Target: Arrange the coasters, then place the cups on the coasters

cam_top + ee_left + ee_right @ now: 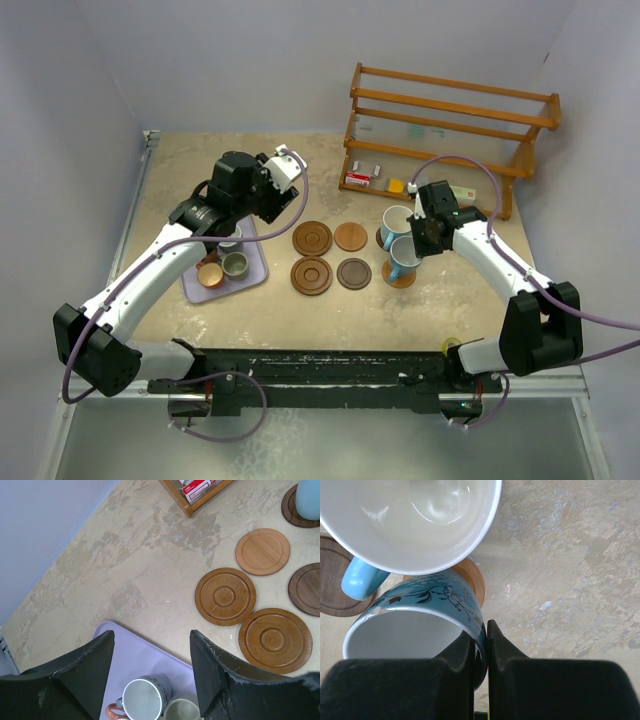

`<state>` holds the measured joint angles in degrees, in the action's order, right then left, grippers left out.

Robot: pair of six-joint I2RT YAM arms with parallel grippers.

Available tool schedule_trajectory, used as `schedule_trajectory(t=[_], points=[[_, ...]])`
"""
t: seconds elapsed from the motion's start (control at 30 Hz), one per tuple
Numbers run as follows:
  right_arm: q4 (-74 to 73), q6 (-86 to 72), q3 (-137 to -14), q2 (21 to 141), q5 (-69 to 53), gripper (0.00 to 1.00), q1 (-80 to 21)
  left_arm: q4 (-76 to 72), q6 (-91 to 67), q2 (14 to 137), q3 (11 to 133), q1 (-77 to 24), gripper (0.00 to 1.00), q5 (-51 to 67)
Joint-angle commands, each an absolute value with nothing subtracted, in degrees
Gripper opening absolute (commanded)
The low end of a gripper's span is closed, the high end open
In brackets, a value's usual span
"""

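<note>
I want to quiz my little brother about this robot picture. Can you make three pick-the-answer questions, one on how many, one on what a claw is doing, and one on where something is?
1. How many coasters have no cup on them?
A four
B two
C six

2. What is the right gripper doing?
A hanging wide open
B pinching the rim of the blue flowered cup
C holding a coaster

3. Where are the small cups?
A on the coasters
B in the right gripper
C on the lavender tray

Answers:
1 A: four discs lie bare in the middle, and the other two are covered.
2 B: one finger is inside the cup wall and one is outside, closed on it.
3 C: they stand together on the tray.
</note>
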<state>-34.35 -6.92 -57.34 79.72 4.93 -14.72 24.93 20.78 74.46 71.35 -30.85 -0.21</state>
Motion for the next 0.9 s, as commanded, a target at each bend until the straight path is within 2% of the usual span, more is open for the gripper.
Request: schedule_trajectory(t=[0.0,0.63,0.87], points=[[-32.9,-7.1,-57.8,77.6,3.7,0.00,-14.8,23.6,21.7,73.9,72.9,-30.5,0.59,0.3],[-32.8,-7.1,-56.2,78.6,3.2,0.00,-14.8,23.7,21.9,74.7,73.0,-30.5,0.61,0.1],[-33.1,-7.2,-56.2,78.5,2.8,0.10,-14.8,23.7,22.2,74.7,73.0,-30.5,0.61,0.0]])
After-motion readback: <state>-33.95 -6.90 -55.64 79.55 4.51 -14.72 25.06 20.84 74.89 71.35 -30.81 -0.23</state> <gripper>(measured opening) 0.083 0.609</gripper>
